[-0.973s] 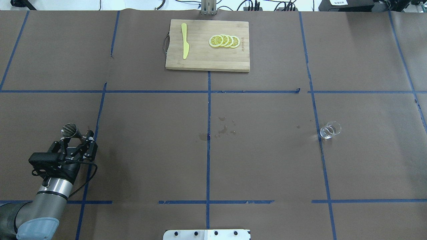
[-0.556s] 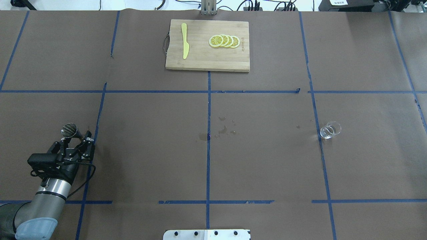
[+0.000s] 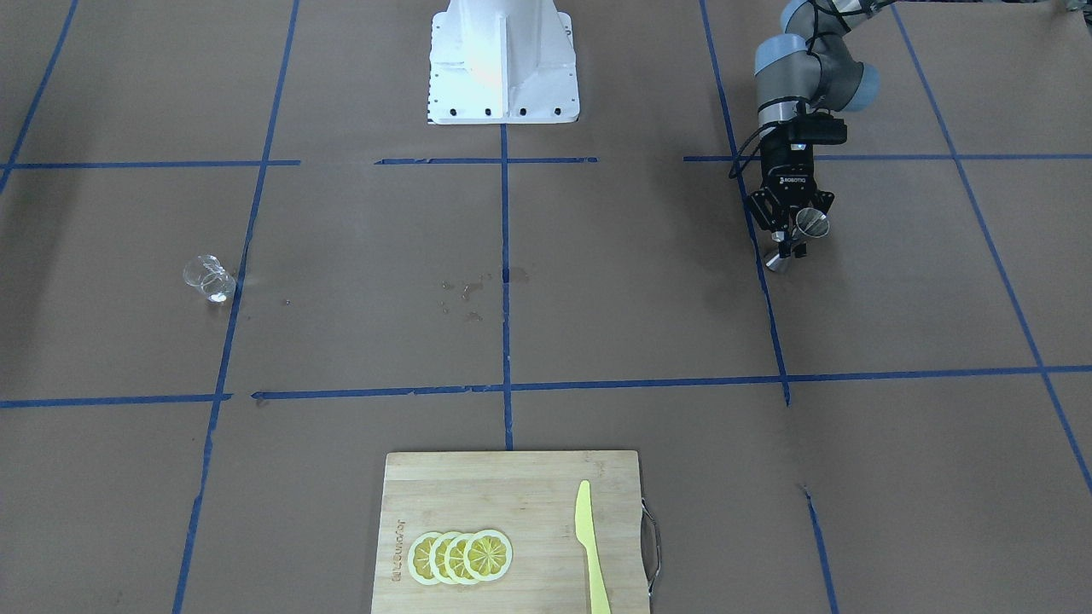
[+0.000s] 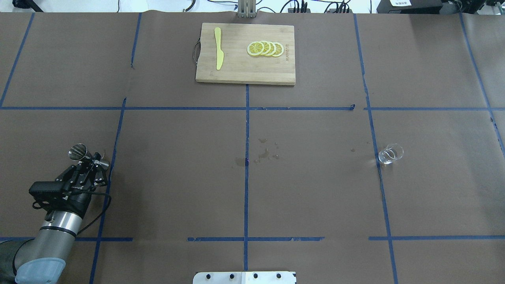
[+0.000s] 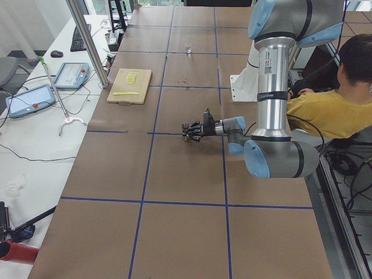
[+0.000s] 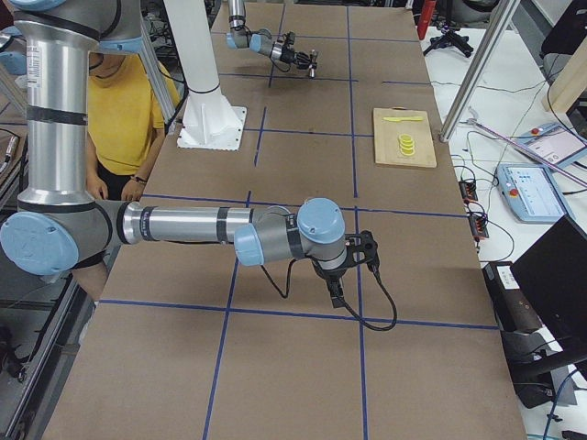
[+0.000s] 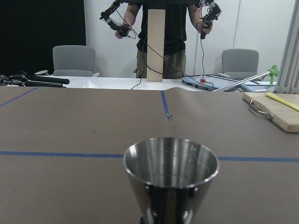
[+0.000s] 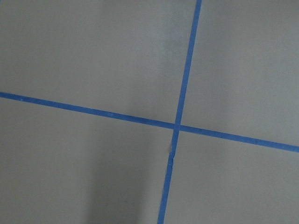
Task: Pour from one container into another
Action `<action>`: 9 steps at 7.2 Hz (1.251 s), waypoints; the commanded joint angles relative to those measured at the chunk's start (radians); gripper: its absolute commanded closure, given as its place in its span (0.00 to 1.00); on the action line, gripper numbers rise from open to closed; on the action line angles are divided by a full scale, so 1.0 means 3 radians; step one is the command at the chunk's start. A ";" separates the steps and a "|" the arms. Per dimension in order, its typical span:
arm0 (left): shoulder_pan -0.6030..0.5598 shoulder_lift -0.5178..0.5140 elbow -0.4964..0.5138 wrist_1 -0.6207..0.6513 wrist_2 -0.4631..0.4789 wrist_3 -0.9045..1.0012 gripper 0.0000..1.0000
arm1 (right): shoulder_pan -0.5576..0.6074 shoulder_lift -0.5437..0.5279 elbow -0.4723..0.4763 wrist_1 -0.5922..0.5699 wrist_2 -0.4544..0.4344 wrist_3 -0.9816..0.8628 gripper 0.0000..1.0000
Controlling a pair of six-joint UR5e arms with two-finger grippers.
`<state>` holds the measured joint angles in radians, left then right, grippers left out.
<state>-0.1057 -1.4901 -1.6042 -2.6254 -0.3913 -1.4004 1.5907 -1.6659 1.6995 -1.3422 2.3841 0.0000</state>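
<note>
The steel jigger (image 4: 79, 152) stands at the table's near left, with my left gripper (image 4: 92, 163) shut on its narrow waist. In the front-facing view the jigger (image 3: 809, 224) and the left gripper (image 3: 792, 239) are at upper right. The jigger's open cup (image 7: 171, 170) shows at the lower middle of the left wrist view and looks upright. Whether its base touches the table is unclear. The clear glass cup (image 4: 390, 154) stands alone at mid right, far from both arms, and shows again as the glass cup (image 3: 207, 279). My right gripper (image 6: 334, 280) shows only in the exterior right view, so its state is unclear.
A wooden cutting board (image 4: 244, 75) at the far middle carries lemon slices (image 4: 265, 48) and a yellow knife (image 4: 218, 47). Wet spots (image 4: 266, 152) mark the table's centre. A seated person in a yellow shirt (image 5: 325, 110) is beside the robot. Another person (image 7: 163, 28) stands beyond the table.
My left gripper has closed on the jigger, barely moving from its place. The glass cup has not moved.
</note>
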 commanded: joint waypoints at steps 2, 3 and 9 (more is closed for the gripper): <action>-0.0006 0.0002 -0.0113 -0.0109 0.0021 0.0086 1.00 | 0.0000 0.0005 0.0000 0.0000 0.0004 -0.0005 0.00; -0.0006 0.0007 -0.0119 -0.0378 0.0016 0.0527 1.00 | 0.0005 0.0000 0.0000 0.0000 0.0004 0.0000 0.00; -0.0361 -0.0666 -0.0247 -0.2166 -0.1718 0.2832 1.00 | 0.0005 0.0010 -0.0020 0.0000 -0.0006 0.0005 0.00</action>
<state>-0.1457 -1.6234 -1.6722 -3.2862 -0.7275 -0.5654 1.5920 -1.6642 1.6943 -1.3422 2.3829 0.0013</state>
